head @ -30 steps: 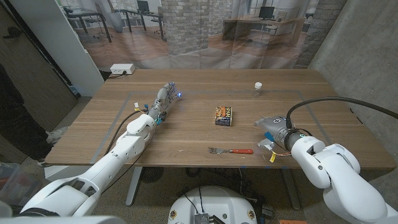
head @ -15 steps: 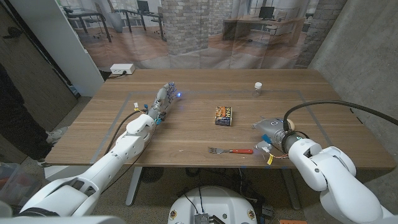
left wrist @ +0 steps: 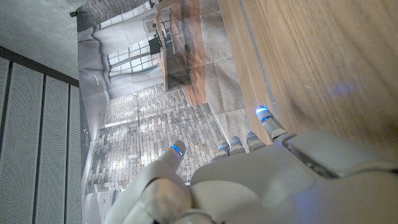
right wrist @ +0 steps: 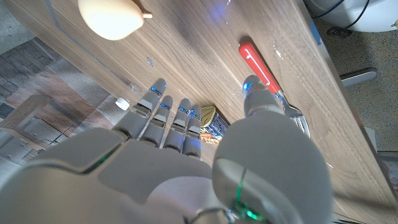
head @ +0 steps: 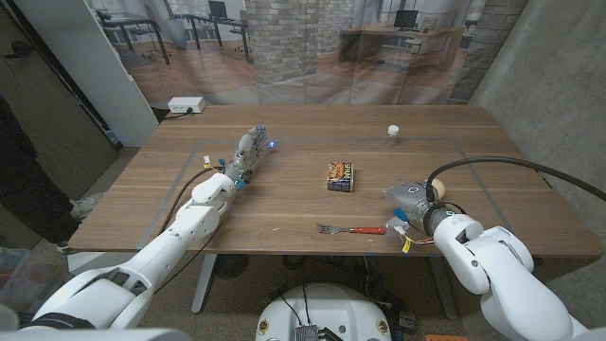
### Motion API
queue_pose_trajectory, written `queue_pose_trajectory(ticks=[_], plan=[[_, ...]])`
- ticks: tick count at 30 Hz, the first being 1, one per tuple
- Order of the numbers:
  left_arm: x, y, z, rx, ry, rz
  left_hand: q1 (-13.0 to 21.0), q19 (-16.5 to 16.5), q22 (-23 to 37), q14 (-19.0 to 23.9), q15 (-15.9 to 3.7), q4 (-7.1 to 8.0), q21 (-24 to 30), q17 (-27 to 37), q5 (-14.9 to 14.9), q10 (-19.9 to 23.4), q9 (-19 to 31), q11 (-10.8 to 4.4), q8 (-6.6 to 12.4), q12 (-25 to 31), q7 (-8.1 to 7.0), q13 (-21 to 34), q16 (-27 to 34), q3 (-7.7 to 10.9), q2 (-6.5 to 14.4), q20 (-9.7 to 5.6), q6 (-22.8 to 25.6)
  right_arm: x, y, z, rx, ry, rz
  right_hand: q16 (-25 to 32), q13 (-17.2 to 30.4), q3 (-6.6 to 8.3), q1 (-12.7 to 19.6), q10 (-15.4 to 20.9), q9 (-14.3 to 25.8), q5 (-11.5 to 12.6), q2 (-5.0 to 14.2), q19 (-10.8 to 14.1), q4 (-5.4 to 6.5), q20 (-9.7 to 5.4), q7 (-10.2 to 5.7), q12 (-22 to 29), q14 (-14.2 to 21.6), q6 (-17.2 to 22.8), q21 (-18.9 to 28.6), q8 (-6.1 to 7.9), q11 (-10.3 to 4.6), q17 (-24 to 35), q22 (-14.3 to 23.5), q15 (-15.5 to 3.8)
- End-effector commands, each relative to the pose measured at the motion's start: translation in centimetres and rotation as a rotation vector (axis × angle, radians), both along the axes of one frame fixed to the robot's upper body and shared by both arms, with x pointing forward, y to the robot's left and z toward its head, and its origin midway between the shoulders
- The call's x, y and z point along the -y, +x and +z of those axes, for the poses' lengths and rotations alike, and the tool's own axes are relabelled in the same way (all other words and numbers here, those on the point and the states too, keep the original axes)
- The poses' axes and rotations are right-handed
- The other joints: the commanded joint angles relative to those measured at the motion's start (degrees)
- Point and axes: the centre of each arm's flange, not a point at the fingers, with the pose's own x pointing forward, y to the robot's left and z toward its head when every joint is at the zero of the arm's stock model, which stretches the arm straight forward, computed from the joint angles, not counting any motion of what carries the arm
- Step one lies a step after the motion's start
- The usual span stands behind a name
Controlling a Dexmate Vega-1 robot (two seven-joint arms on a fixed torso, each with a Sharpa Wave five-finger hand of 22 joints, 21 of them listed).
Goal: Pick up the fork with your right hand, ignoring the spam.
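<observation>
fork [head: 351,229] flat near the table's [head: 284,204] front edge, red handle toward the right hand [head: 408,201], just beside it, untouched. right hand released, fingers spread, empty, likely lining up for the handle. spam [head: 341,175] behind, apart. left hand [head: 248,149] idle, empty, fingers apart. against earlier frames: right arm edged closer to the fork.
</observation>
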Motion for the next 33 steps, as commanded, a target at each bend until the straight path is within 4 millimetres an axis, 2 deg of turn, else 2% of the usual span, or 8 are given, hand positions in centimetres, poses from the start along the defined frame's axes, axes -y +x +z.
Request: queue_pose_trajectory(ticks=[1, 6, 17, 22, 25, 33], plan=[[-0.2, 0.5, 0.0, -0.007, 0.001, 0.001, -0.07, -6.77, 0.22, -3.49, 0.13, 0.06, -0.06, 0.10, 0.15, -3.93, 0.21, 0.49, -0.02, -0.07, 0.06, 0.14, 0.16, -0.35, 5.94, 0.34, -4.65, -0.7, 0.6, -0.8, 0.022, -0.033, -0.004, 0.91, 0.16, -0.50, 1.48, 1.60, 0.19, 0.57, 0.74, 0.59, 0.07, 0.06, -0.36, 0.17, 2.18, 1.12, 0.41, 0.24, 0.02, 0.41, 0.30, -5.35], [-0.2, 0.8, 0.2, -0.009, 0.003, 0.000, -0.08, -6.80, 0.21, -3.49, 0.13, 0.04, -0.14, 0.10, 0.16, -3.94, 0.21, 0.32, -0.01, -0.08, 0.05, 0.14, 0.16, -0.43, 5.84, 0.32, -4.63, -1.0, 0.9, -1.0, 0.026, -0.041, -0.003, 1.53, 0.27, -1.02, 2.33, 2.64, 0.18, 0.90, 1.17, 1.03, 0.05, 0.01, -0.73, 0.38, 3.60, 2.28, 0.54, 0.51, -0.16, 0.85, 0.36, -6.05], [-0.2, 1.6, 0.4, -0.016, 0.005, -0.007, -0.09, -6.78, 0.21, -3.51, 0.11, 0.00, -0.24, 0.10, 0.18, -4.04, 0.21, 0.29, -0.01, -0.11, 0.00, 0.14, 0.15, -0.56, 5.73, 0.23, -4.65, -1.3, 1.4, -1.7, 0.031, -0.041, -0.008, 2.70, 0.65, -2.03, 4.17, 4.79, 0.26, 1.50, 2.00, 1.83, -0.04, 0.48, -0.69, 1.03, 5.54, 3.99, 0.80, 0.88, 0.43, 1.98, 0.52, -5.90], [-0.1, 1.9, 0.6, -0.017, 0.007, -0.011, -0.09, -6.81, 0.21, -3.51, 0.13, -0.01, -0.30, 0.10, 0.19, -3.97, 0.21, 0.40, -0.01, -0.08, 0.05, 0.14, 0.15, -0.61, 5.71, 0.31, -4.65, -1.4, 1.4, -1.9, 0.034, -0.037, -0.011, 3.32, 1.01, -2.51, 5.18, 5.48, 0.36, 1.83, 2.31, 1.97, -0.14, 0.43, -0.88, 1.40, 6.39, 4.84, 0.85, 1.16, 0.22, 2.69, 0.59, -6.34], [-0.1, 2.0, 0.7, -0.014, 0.010, -0.012, -0.09, -6.82, 0.21, -3.52, 0.09, -0.01, -0.33, 0.09, 0.20, -4.01, 0.21, 0.42, -0.01, -0.10, 0.04, 0.14, 0.15, -0.64, 5.70, 0.29, -4.66, -1.5, 1.4, -2.0, 0.035, -0.031, -0.010, 4.34, 1.54, -3.15, 5.91, 6.89, 0.50, 2.09, 2.61, 2.11, -0.06, 0.48, -0.84, 2.29, 7.84, 5.29, 0.94, 1.36, 0.34, 3.70, 0.69, -6.23], [0.0, 1.8, 1.3, 0.007, 0.020, -0.016, -0.07, -6.80, 0.21, -3.62, -0.02, -0.03, -0.42, 0.09, 0.22, -4.12, 0.21, 0.08, -0.03, -0.13, -0.03, 0.14, 0.11, -0.70, 5.72, 0.35, -4.74, -1.6, 1.3, -2.8, 0.042, -0.007, -0.015, 5.79, 2.87, -4.90, 6.78, 8.91, 0.87, 2.35, 2.84, 2.28, 0.26, 0.56, -0.64, 4.38, 8.91, 6.78, 1.13, 2.01, -0.16, 6.13, 0.87, -6.12]])
